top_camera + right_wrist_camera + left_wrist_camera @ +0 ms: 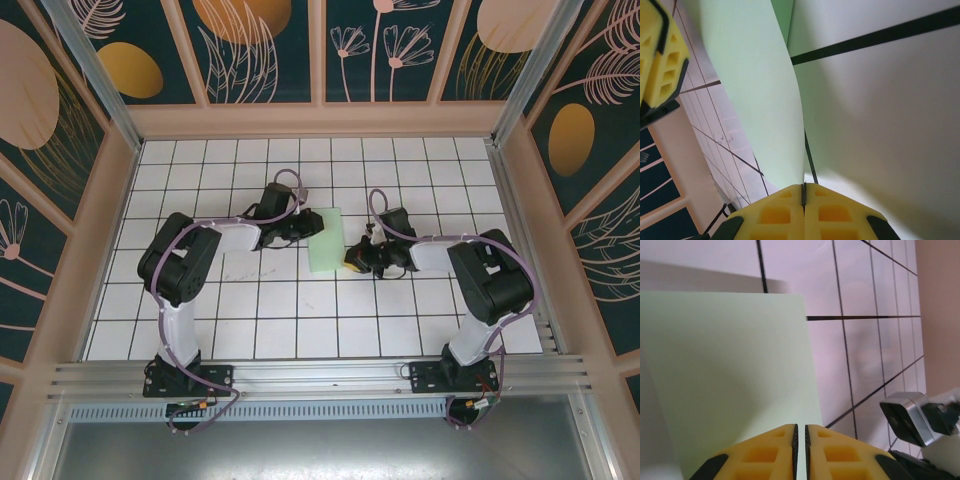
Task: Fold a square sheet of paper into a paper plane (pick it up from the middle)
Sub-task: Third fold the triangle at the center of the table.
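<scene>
Currently the square sheet of paper (326,240) sits mid-counter (300,330), between both claws, partly raised and casting a shadow. The right claw (804,192) is fully closed and pinches the sheet's edge, and the paper curls up from its tips. The left claw (800,432) is almost closed, leaving a thin slit at the sheet's left edge. Cannot tell whether it actually grips the paper.

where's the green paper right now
Top view: the sheet of paper is at the centre of the table, gripped by the left tool on its left edge and the right tool at its near right corner.
</scene>
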### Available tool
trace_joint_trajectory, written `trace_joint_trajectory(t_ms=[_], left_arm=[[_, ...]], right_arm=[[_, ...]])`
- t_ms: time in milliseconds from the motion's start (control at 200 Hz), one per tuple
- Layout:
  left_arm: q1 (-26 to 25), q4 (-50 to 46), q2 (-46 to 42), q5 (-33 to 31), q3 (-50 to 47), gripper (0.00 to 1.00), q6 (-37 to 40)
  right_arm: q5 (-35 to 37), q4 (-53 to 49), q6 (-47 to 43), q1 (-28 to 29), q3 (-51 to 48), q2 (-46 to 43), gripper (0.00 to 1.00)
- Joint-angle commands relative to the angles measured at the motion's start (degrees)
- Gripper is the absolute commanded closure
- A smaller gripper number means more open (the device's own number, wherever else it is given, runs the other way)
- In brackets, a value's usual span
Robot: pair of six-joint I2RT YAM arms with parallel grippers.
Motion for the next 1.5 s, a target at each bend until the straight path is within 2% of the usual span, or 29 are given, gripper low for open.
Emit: trace_joint_trajectory(t_ms=[0, 525, 756, 891, 1156, 1496], left_arm=[[0.01, -2.03, 2.65, -2.08, 0.82, 0.86, 1.63], [0.06, -5.10, 5.66, -1.82, 1.67, 0.89, 3.28], [0.53, -8.37, 3.13, -0.03, 8.13, 0.86, 4.99], [0.81, -10.78, 2.99, -3.45, 10.90, 0.86, 5.30], [0.89, -13.56, 4.30, -8.87, 9.63, 0.90, 5.26], [0.87, -14.83, 7.11, -9.77, 9.15, 0.96, 5.28]], right_arm=[[0.62, -1.17, 1.15, 0.80, 0.30, -2.17, 0.95], [1.80, -0.76, 1.45, 3.99, 12.43, 4.68, 0.96], [3.11, -0.55, 1.70, 4.64, 15.33, 8.90, 0.96], [4.04, -0.70, 1.67, 4.65, 15.48, 9.81, 0.96], [4.24, 3.45, 3.69, 4.65, 14.22, 10.90, 0.96], [3.69, 6.37, 4.71, 5.08, 14.35, 12.70, 0.96]])
